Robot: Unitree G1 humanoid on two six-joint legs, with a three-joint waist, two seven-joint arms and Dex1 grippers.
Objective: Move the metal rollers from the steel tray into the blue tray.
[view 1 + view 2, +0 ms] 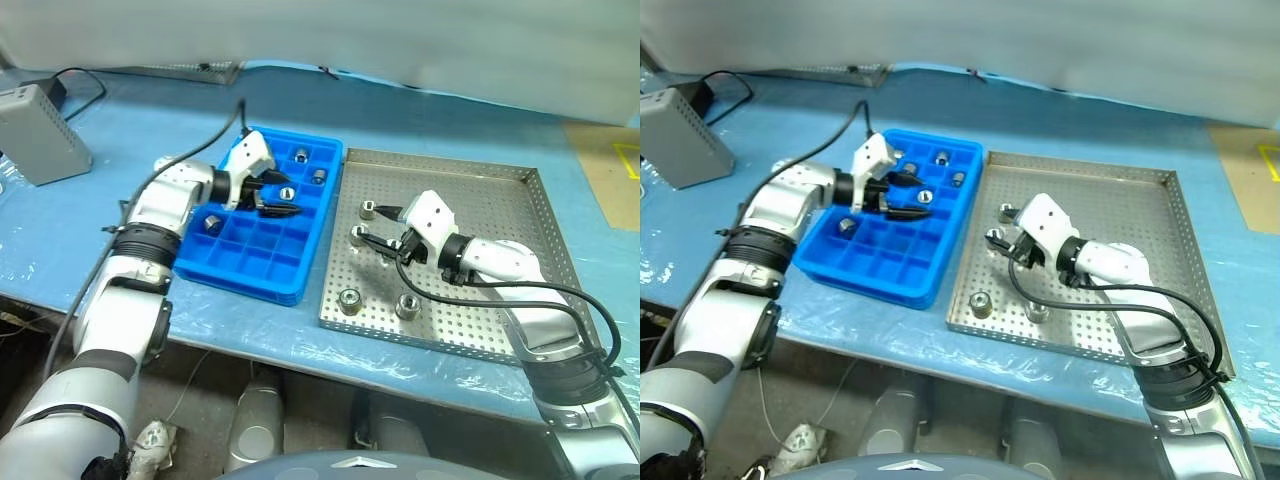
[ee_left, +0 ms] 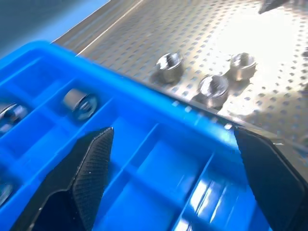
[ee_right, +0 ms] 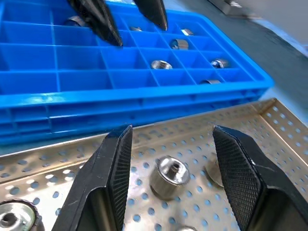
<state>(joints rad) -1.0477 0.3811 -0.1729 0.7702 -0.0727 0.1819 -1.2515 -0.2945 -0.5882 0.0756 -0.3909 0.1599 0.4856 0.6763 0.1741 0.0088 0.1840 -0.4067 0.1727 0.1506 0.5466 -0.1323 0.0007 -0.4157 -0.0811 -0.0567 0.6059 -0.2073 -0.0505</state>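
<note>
A metal roller lies between one set of jaws at this moment: the right gripper (image 1: 368,222) hovers over the steel tray (image 1: 500,195) with its jaws apart and empty, a shiny short cylinder with a dark bore standing on the perforated floor between its ribbed black fingers (image 3: 115,168). The left gripper (image 1: 275,195) hangs with jaws wide apart and empty over the blue tray (image 1: 240,270), where several rollers already sit in separate square compartments. Judging by this, a drop-off is done and a fresh pick is in hand; next the left jaws must lower and close squarely on the smooth, round, likely slippery steel. Five rollers remain on the steel tray, beside the glossy plastic grid on the blue-covered tabletop (image 1: 150,110).
</note>
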